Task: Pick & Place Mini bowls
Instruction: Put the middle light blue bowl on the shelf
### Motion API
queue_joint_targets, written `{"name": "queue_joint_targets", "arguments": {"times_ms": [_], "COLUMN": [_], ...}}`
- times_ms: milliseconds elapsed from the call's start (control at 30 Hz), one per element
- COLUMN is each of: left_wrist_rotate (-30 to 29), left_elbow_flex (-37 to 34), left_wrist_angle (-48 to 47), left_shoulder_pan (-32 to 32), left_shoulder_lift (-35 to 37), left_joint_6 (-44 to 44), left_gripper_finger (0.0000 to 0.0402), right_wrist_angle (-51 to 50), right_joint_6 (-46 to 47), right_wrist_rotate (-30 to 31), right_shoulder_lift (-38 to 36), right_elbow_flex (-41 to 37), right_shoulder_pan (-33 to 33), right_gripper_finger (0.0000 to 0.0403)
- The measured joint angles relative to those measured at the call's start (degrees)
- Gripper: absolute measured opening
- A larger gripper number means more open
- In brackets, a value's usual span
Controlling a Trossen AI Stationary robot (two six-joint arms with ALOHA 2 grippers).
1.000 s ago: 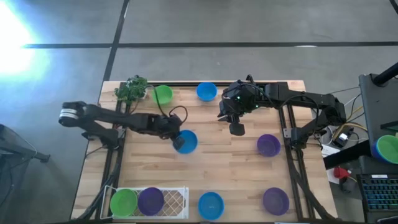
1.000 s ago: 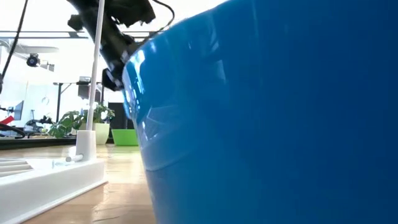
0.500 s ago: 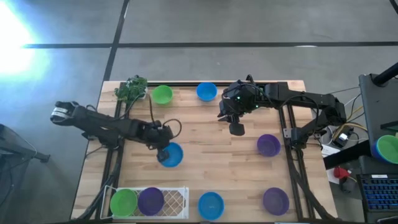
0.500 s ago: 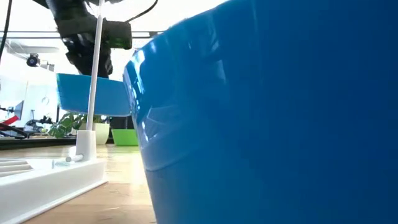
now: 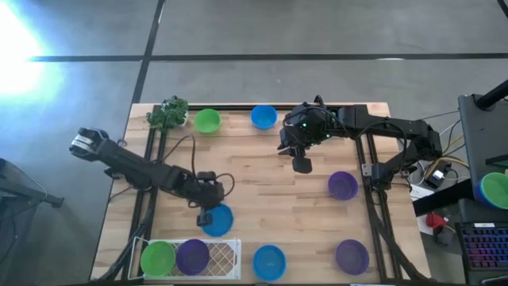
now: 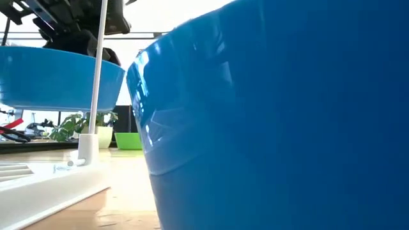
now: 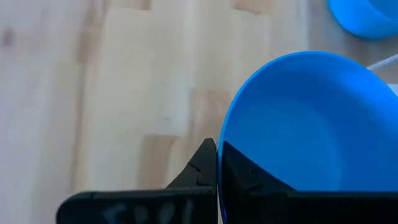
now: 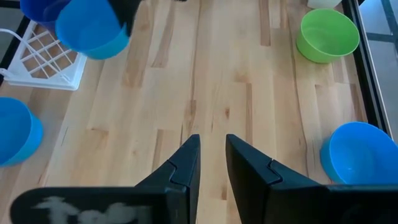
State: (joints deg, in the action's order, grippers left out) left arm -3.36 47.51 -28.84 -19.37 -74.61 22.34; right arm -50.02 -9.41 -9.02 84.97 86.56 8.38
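The blue mini bowl (image 5: 217, 220) I'm carrying sits pinched by its rim in my left gripper (image 5: 204, 213), lifted clear of the wooden table (image 5: 270, 179) and hanging just beyond the far long side of the white mesh tray (image 5: 226, 256). In the left wrist view the fingers (image 7: 208, 163) are closed tight on the thin wall, one inside the bowl and one outside, with the bowl's open mouth tipped a little away from level. I judge this to be the carry step, with the release not yet made. The tray already holds a green bowl (image 5: 157, 257) and a purple bowl (image 5: 192, 256), so the next move calls for bringing the blue one over the free cell beside the purple one, levelling it, lowering it and only then opening. The rim grip is narrow, so I would go gently to keep the bowl from swinging. My right gripper (image 5: 302, 164) waits over the far middle of the table, its fingers a narrow gap apart and holding nothing. Other bowls lie scattered: a blue one (image 5: 268, 261) at the near edge beside the tray, two purple ones to the right, and a green and a blue one along the far edge.
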Motion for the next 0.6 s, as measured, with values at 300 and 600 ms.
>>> {"name": "queue_joint_targets", "arguments": {"times_ms": [300, 600], "left_wrist_rotate": [5.91, 9.32], "left_elbow_flex": [0.00, 0.11], "left_wrist_angle": [8.55, 14.97], "left_shoulder_pan": [-2.26, -2.98], "left_shoulder_lift": [-5.54, -8.84], "left_joint_6": [-0.07, -1.36], "left_gripper_finger": [0.0000, 0.0000], "right_wrist_angle": [0.29, 1.24], "right_joint_6": [0.72, 0.87], "right_wrist_rotate": [0.00, 0.00], "right_shoulder_lift": [0.00, 0.00], "right_elbow_flex": [0.00, 0.00], "right_shoulder_pan": [0.00, 0.00], "right_gripper_finger": [0.0075, 0.0075]}}
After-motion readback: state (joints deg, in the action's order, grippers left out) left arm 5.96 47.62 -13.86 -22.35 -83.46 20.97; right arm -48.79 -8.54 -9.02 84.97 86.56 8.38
